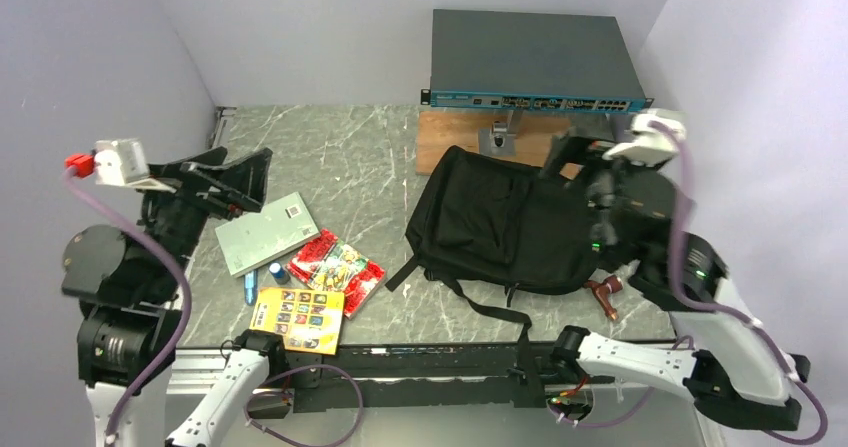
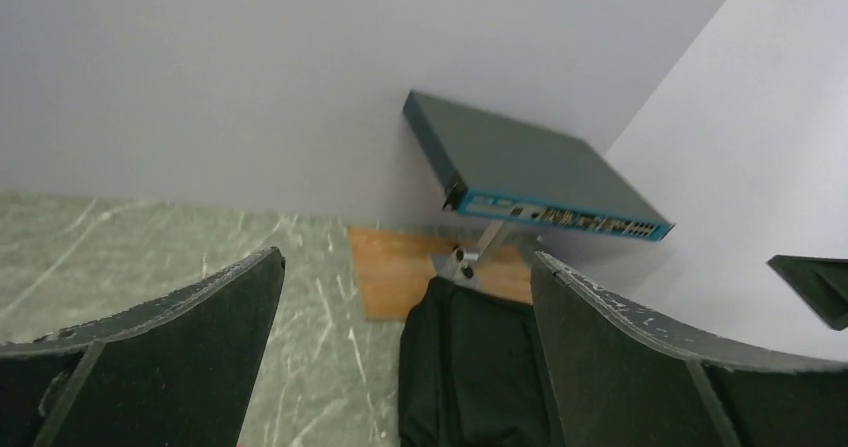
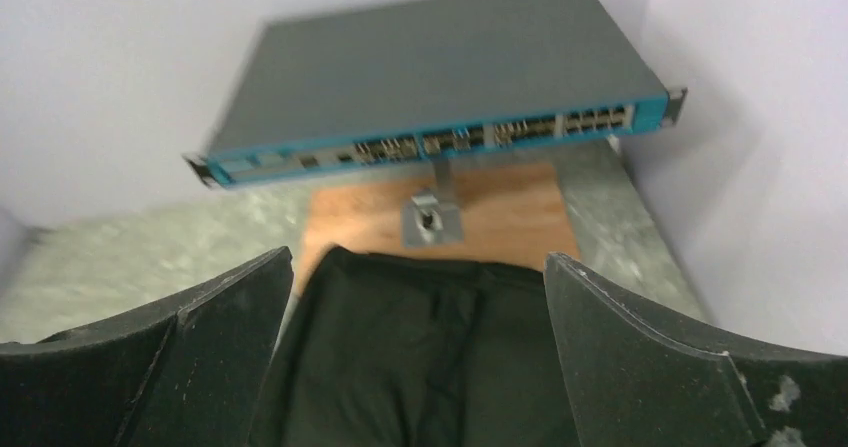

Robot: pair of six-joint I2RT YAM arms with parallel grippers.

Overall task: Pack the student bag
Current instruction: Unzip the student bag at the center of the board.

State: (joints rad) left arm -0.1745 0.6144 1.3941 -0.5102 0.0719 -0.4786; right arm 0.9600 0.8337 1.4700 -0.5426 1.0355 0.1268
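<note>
The black student bag [image 1: 500,222] lies flat on the marble table right of centre, its straps trailing toward the near edge. It also shows in the left wrist view [image 2: 470,367] and in the right wrist view [image 3: 420,357]. My left gripper [image 1: 235,179] is open and empty, raised over the table's left side and well apart from the bag; its wrist view [image 2: 405,267] looks across at the bag. My right gripper [image 1: 572,157] is open and empty, hovering over the bag's far right corner, with the bag fabric between its fingers in its wrist view [image 3: 418,262].
Left of the bag lie a flat grey case [image 1: 265,232], a red patterned packet [image 1: 335,264], a yellow booklet [image 1: 297,317], a blue pen [image 1: 250,285] and a small blue-capped item [image 1: 275,270]. A brown object [image 1: 605,289] lies by the bag's near right. A grey rack box [image 1: 530,62] stands on a wooden board [image 1: 450,137] behind.
</note>
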